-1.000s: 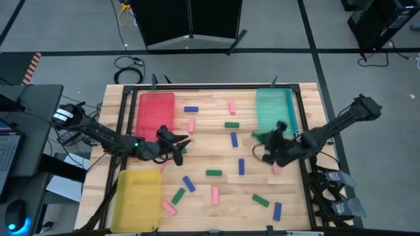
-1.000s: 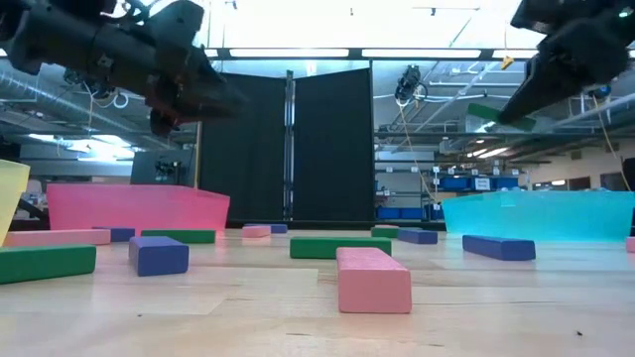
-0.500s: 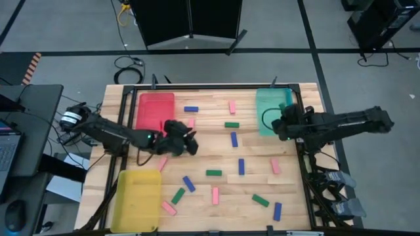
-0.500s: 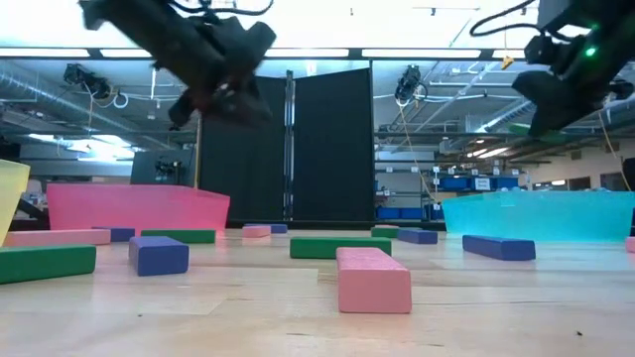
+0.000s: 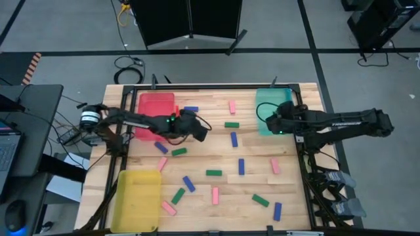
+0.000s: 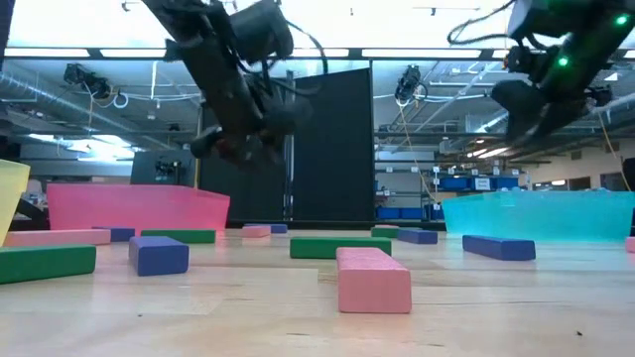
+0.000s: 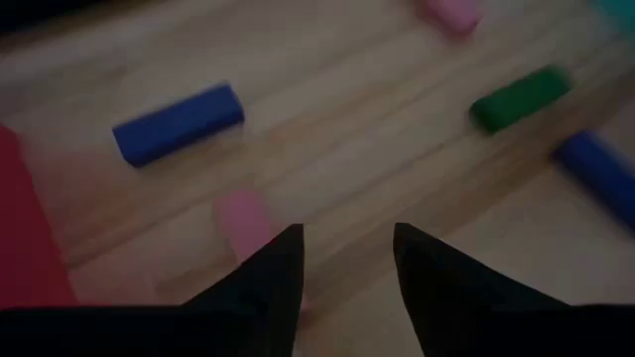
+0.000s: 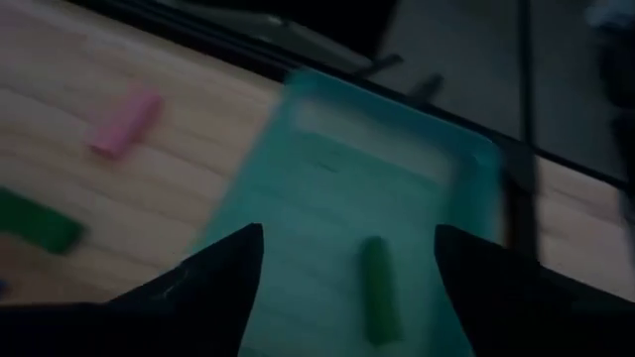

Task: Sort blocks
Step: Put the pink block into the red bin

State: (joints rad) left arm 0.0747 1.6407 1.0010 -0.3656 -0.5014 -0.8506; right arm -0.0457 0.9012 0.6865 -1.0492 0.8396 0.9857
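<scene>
Pink, blue and green blocks (image 5: 214, 173) lie flat, scattered across the wooden table (image 5: 210, 203).

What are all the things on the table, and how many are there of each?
blue blocks: six, blue, spread over the table
green blocks: five on the wood, green; one more inside the teal tray
pink blocks: five in the open, pink; a sixth just ahead of the left fingers
red tray: one, red, far left corner
yellow tray: one, yellow, near left corner
teal tray: one, teal, far right corner
left gripper: fingers open, above the pink block beside the red tray
right gripper: fingers open, over the teal tray
</scene>
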